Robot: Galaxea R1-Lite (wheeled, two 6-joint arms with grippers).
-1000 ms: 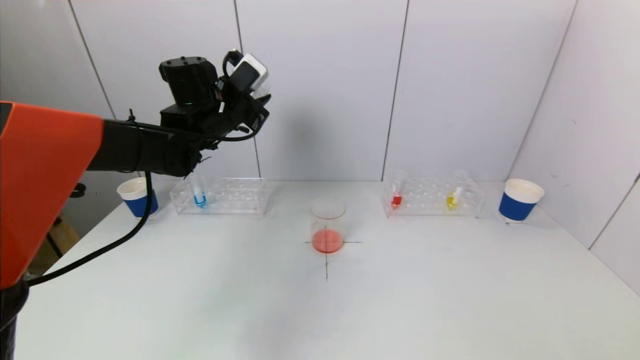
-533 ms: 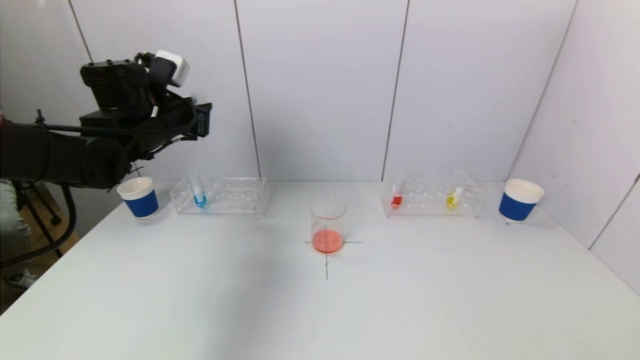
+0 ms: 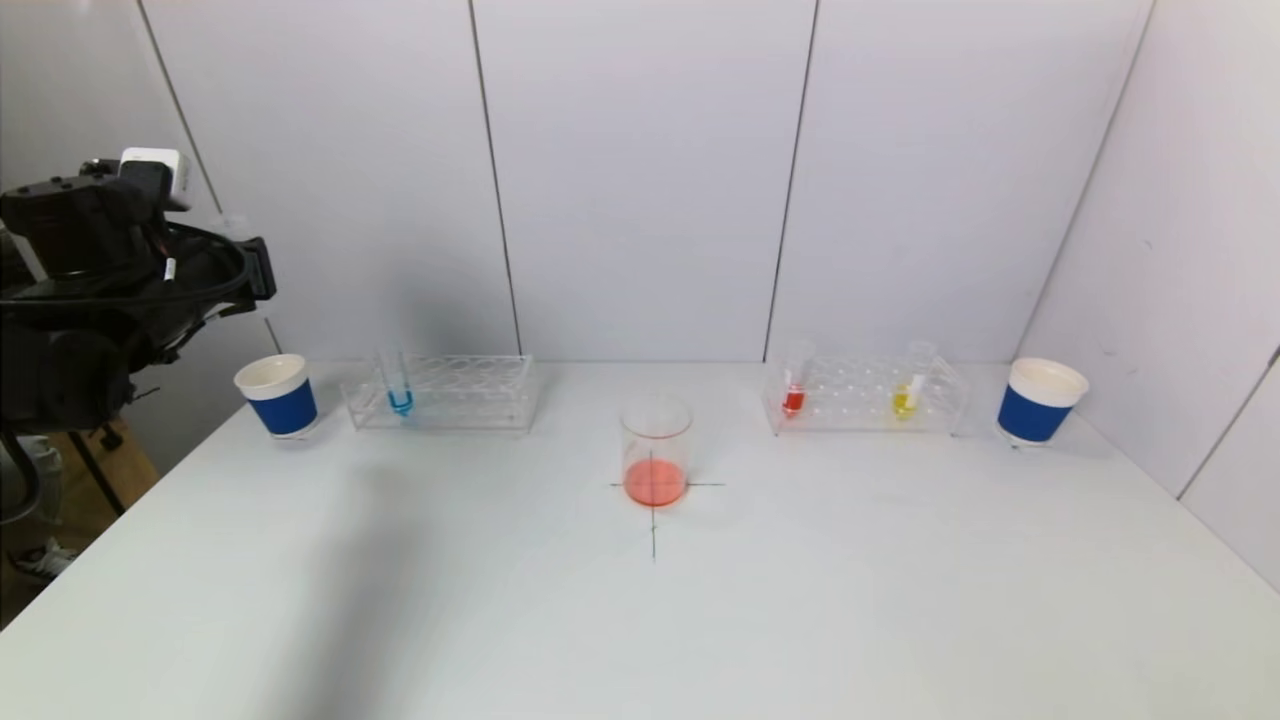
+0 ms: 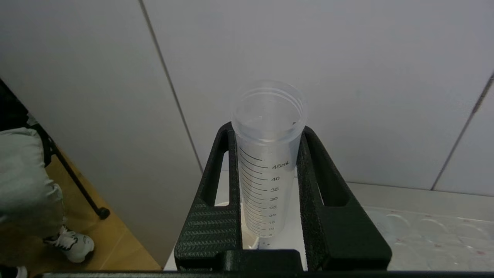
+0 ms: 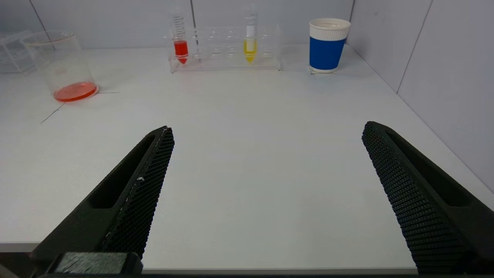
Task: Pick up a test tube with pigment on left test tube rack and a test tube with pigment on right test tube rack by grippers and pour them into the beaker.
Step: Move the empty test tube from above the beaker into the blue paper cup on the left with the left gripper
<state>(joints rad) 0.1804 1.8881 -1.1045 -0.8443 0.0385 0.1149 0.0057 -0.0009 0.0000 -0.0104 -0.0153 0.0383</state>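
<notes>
My left gripper (image 3: 256, 268) is raised at the far left, above and in front of the left paper cup (image 3: 277, 395). It is shut on an empty clear graduated test tube (image 4: 266, 173), held upright with its mouth open. The left rack (image 3: 440, 392) holds a tube with blue pigment (image 3: 400, 396). The right rack (image 3: 865, 395) holds a red tube (image 3: 793, 398) and a yellow tube (image 3: 905, 398). The beaker (image 3: 656, 450) stands on a cross mark at the table's centre with orange-red liquid in its bottom. My right gripper (image 5: 268, 127) is open and empty, low near the table's front edge, outside the head view.
A second blue-banded paper cup (image 3: 1038, 400) stands to the right of the right rack, close to the side wall. White wall panels close off the back and right. A person's leg and shoe (image 4: 69, 243) and a stand show off the table's left side.
My left arm has swung left and lower with the empty tube, from above the left rack's right end to above the left cup. Nothing on the table has moved.
</notes>
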